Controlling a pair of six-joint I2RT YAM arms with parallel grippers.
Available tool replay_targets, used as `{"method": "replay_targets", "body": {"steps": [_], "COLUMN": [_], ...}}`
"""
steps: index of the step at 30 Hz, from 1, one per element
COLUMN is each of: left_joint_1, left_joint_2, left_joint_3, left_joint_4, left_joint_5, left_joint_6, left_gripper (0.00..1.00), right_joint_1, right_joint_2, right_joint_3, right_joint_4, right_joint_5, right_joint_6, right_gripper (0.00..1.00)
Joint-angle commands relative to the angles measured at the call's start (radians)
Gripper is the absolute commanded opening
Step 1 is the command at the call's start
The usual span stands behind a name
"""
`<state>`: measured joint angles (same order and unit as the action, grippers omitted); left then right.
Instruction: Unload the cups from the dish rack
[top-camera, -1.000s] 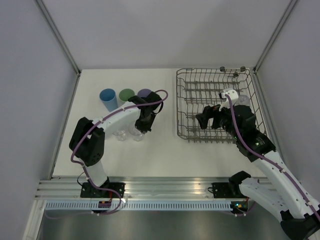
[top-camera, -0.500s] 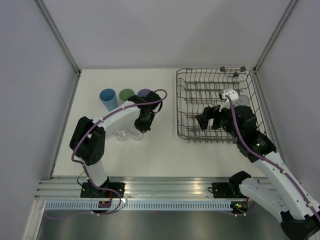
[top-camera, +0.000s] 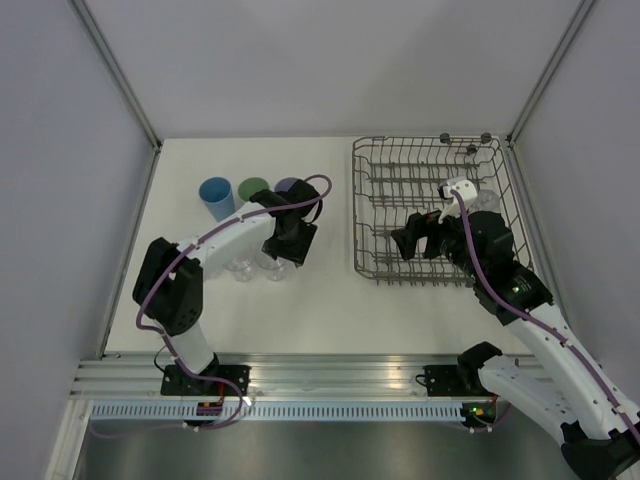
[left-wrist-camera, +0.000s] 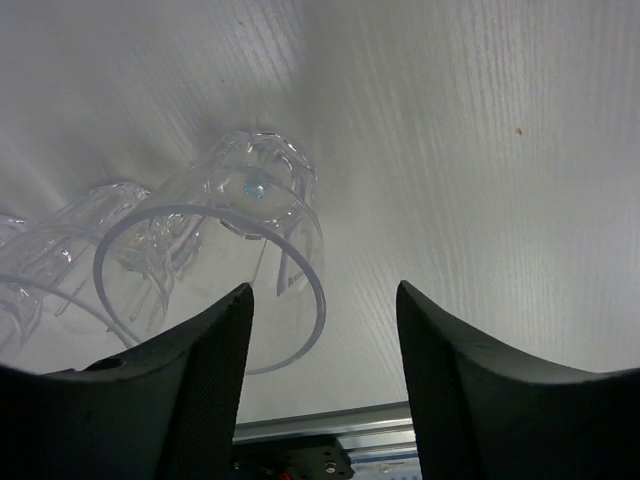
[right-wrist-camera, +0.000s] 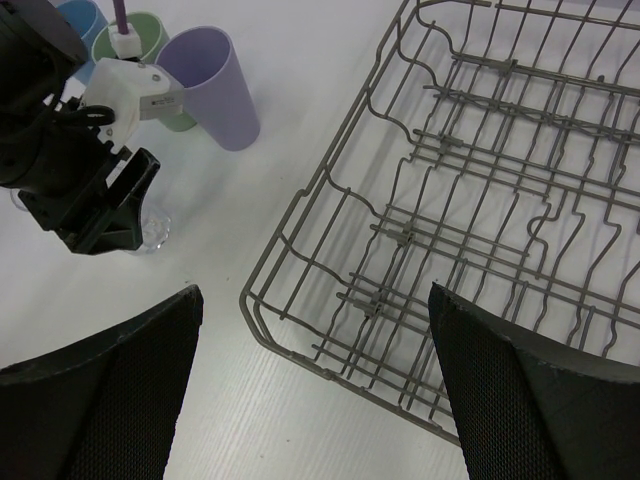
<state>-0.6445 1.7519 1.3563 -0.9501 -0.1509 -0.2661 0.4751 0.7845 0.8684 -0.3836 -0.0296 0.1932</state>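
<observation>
Blue cup: upright at the far left of the table, the left end of a row of three.
Green cup: just to the right of the blue cup.
Lilac cup: right end of that row, mouth up. In the top view the left arm partly covers it.
Glasses: clear and upright, in a second row nearer the arm bases than the plastic cups. Three show in the left wrist view, packed close together.
Left arm: elbow folded up at the left, forearm reaching right, wrist bent down over the glasses.
Left gripper: points down at the table with its jaws parted, holding nothing.
Right glass: stands below the left gripper, on the left finger's side of the gap. That finger hides part of its rim. The rest of the gap shows bare table. Whether finger and glass touch cannot be told.
Rack: grey wire, on the right of the table, with black wheels on its far edge.
Right gripper: fingers spread wide with nothing between them, hovering over the rack's near-left corner. The cups are well apart to its left.
Right arm: rises from the near right and leans far-left across the rack's near-right corner.
</observation>
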Motion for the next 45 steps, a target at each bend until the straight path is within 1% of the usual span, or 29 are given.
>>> {"method": "replay_targets", "body": {"steps": [1,3,4,5,6,9,10,11,12,13,14,15,16,18,19,20,22,23,26,28,29,31,32,33,34,35,37,39,45], "left_joint_1": [0.0,0.0,-0.001,-0.003,-0.012,-0.021,-0.021,-0.021,-0.021,-0.021,-0.021,-0.021,-0.021,-0.021,-0.021,-0.021,-0.021,-0.021,-0.021,-0.021,-0.021,-0.021,-0.021,-0.021,-0.021,-0.021,-0.021,-0.021,-0.021], "left_joint_2": [-0.11,-0.172,-0.195,-0.242,-0.265,-0.374,-0.408,-0.439,-0.509,-0.547,-0.581,-0.654,-0.687,-0.751,-0.811,-0.839,-0.921,-0.943,-1.02,-1.049,-1.083,-1.12,-1.135,-1.155,-1.158,-1.158,-1.152,-1.155,-1.164], "left_joint_3": [0.007,0.013,0.015,0.018,0.021,0.027,0.027,0.029,0.027,0.017,0.009,0.004,-0.011,-0.025,-0.049,-0.063,-0.124,-0.144,-0.221,-0.275,-0.295,-0.356,-0.377,-0.393,-0.408,-0.41,-0.413,-0.419,-0.43], "left_joint_4": [0.019,0.019,0.017,0.017,0.017,0.019,0.019,0.02,0.022,0.034,0.042,0.045,0.047,0.045,0.048,0.048,0.06,0.079,0.112,0.126,0.138,0.157,0.169,0.181,0.182,0.179,0.178,0.183,0.194], "left_joint_5": [0.045,0.074,0.092,0.106,0.115,0.128,0.107,0.087,0.059,0.0,-0.022,-0.045,-0.083,-0.11,-0.139,-0.159,-0.231,-0.254,-0.305,-0.344,-0.355,-0.337,-0.322,-0.309,-0.299,-0.299,-0.309,-0.273,-0.23], "left_joint_6": [0.011,0.011,0.008,0.011,0.011,0.001,-0.005,-0.021,-0.031,-0.041,-0.05,-0.053,-0.061,-0.068,-0.071,-0.07,-0.055,-0.036,-0.012,-0.03,-0.072,-0.105,-0.116,-0.116,-0.116,-0.102,-0.087,-0.088,-0.085], "left_gripper": [0.64,0.71,0.81,0.94,1.0,1.0,1.0,1.0,1.0,1.0,1.0,1.0,1.0,1.0,1.0,1.0,1.0,1.0,1.0,1.0,1.0,1.0,1.0,1.0,1.0,1.0,1.0,1.0,1.0], "right_joint_1": [0.0,0.0,0.0,0.0,0.0,0.0,0.002,0.0,0.0,0.0,0.002,0.0,0.0,-0.001,-0.004,-0.028,-0.076,-0.146,-0.28,-0.311,-0.337,-0.369,-0.41,-0.435,-0.461,-0.513,-0.538,-0.546,-0.567], "right_joint_2": [0.008,0.015,0.021,0.025,0.028,0.047,0.061,0.07,0.091,0.102,0.11,0.123,0.133,0.171,0.189,0.209,0.263,0.28,0.331,0.375,0.392,0.455,0.479,0.53,0.557,0.584,0.66,0.735,0.861], "right_joint_3": [0.009,0.011,0.012,0.011,0.011,0.011,0.014,0.018,0.024,0.038,0.044,0.049,0.05,0.07,0.083,0.096,0.133,0.147,0.178,0.193,0.204,0.227,0.234,0.256,0.268,0.277,0.326,0.398,0.512], "right_joint_4": [-0.008,-0.008,-0.003,0.002,0.008,0.029,0.031,0.029,0.023,0.011,0.006,0.005,0.006,0.0,-0.017,-0.026,-0.032,-0.037,-0.009,0.017,0.02,0.038,0.043,0.048,0.049,0.054,0.036,-0.019,-0.109], "right_joint_5": [0.005,0.023,0.023,0.058,0.097,0.195,0.276,0.316,0.363,0.447,0.505,0.549,0.629,0.684,0.713,0.727,0.694,0.604,0.482,0.422,0.406,0.346,0.318,0.225,0.197,0.166,0.113,0.122,0.201], "right_joint_6": [-0.014,-0.009,0.001,0.009,0.02,0.084,0.097,0.123,0.129,0.135,0.14,0.143,0.137,0.108,0.098,0.091,0.061,0.06,0.045,0.009,0.0,-0.014,-0.021,-0.023,-0.023,-0.02,-0.038,-0.069,-0.152], "right_gripper": [0.98,0.98,0.98,0.98,0.98,0.98,0.98,0.98,0.98,0.98,0.98,0.98,0.98,0.98,0.98,0.98,0.98,0.98,0.98,0.98,0.98,0.98,0.98,0.98,0.98,0.98,0.98,0.98,0.98]}}
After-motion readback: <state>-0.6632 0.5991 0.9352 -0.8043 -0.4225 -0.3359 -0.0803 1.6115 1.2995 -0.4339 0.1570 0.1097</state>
